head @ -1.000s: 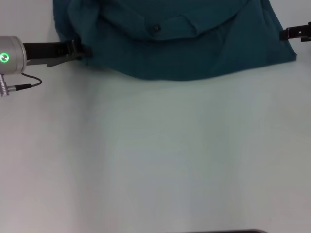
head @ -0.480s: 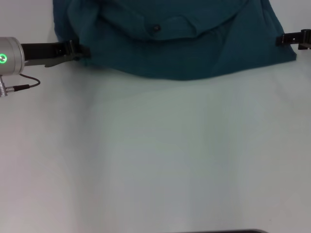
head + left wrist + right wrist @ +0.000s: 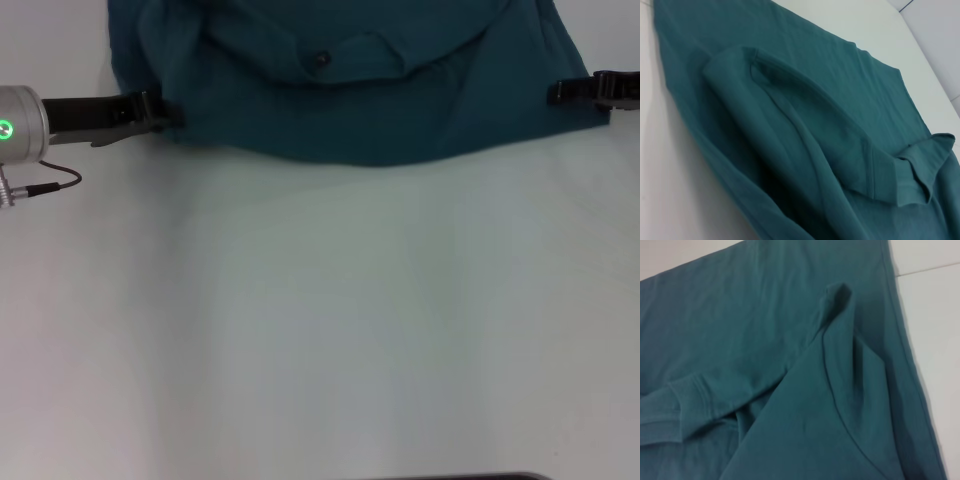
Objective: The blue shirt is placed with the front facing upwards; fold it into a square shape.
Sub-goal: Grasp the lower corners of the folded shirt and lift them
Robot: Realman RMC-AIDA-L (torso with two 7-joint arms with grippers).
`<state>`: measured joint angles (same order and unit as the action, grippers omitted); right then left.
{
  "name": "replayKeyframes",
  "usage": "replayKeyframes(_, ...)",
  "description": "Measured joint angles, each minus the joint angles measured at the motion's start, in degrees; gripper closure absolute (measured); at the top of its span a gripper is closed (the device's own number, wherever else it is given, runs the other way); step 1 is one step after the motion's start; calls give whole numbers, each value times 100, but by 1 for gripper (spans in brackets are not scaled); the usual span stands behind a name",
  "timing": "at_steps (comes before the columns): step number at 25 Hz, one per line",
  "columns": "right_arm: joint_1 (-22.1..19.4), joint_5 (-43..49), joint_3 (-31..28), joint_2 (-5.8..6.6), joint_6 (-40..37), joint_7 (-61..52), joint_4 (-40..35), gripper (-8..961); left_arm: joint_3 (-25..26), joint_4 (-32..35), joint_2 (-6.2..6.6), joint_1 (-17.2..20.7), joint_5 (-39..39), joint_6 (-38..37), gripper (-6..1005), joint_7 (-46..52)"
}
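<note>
The blue shirt [image 3: 350,80] lies at the far edge of the white surface [image 3: 330,320], collar toward the robot — long axis running away from it. The left pincer [image 3: 165,108] touches its left edge, the right pincer [image 3: 560,92] its right edge; whether the left one grips cloth can't be told, the right one is open.

Plain teal blue shirt [image 3: 380,90]

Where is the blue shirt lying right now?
In the head view, the blue shirt lies on the table's far edge, between the left gripper and right gripper at its sides.
</note>
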<state>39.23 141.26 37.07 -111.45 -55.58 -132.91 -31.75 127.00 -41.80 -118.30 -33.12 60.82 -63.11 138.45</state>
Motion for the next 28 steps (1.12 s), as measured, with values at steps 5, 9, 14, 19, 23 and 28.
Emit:
replayKeyframes(5, 11, -19, 2, -3, 12, -7, 2, 96, 0, -4, -11, 8, 0, -14, 979, 1)
replayKeyframes(9, 40, -31, 2, -19, -58, -15, 3, 97, 0, -4, -17, 8, 0, -8, 978, 3)
replayKeyframes(14, 76, -37, 2, -27, -190, -39, 3, 97, 0, -4, -17, 7, 0, -17, 978, 6)
replayKeyframes(19, 76, -54, -50, -12, -309, -56, 1, 97, 0, -4, -17, 7, 0, -17, 978, 6)
replayKeyframes(23, 74, -80, -61, 8, -392, -73, -33, 118, 0, -16, -18, 7, 0, -17, 979, 6)
replayKeyframes(28, 33, -76, -37, 28, -393, -243, -112, 170, 0, -61, -28, 7, 0, -23, 979, 7)
